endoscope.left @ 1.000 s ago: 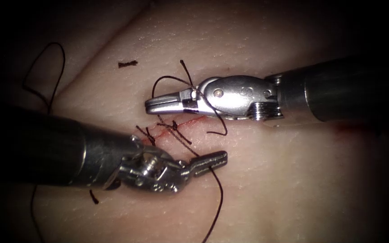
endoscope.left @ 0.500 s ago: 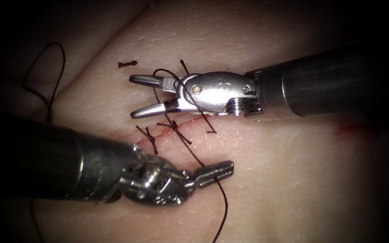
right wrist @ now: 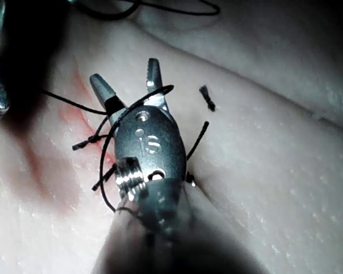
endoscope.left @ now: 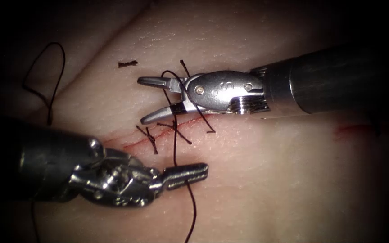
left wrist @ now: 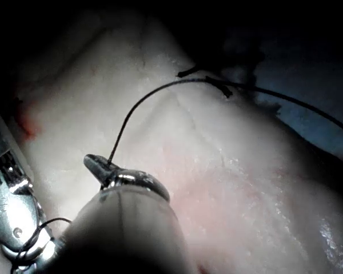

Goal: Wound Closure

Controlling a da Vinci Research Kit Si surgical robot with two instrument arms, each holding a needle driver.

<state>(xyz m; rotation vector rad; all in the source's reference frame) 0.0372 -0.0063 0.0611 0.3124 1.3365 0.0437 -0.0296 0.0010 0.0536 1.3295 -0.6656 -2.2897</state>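
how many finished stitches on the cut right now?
2: dark knotted stitches on the thin red cut, one left, one beside it under the right arm's open pincer. More may be hidden behind it.

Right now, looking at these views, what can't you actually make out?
- Needle: I cannot find it; the thread held by the left claw runs off the endoscope view's bottom edge.
- Thread looped over the right claw, its jaws open: whether it is wrapped around or just draped is unclear; the tool body hides the far side.
- Cut: its left end is hidden by the left tool's shaft.
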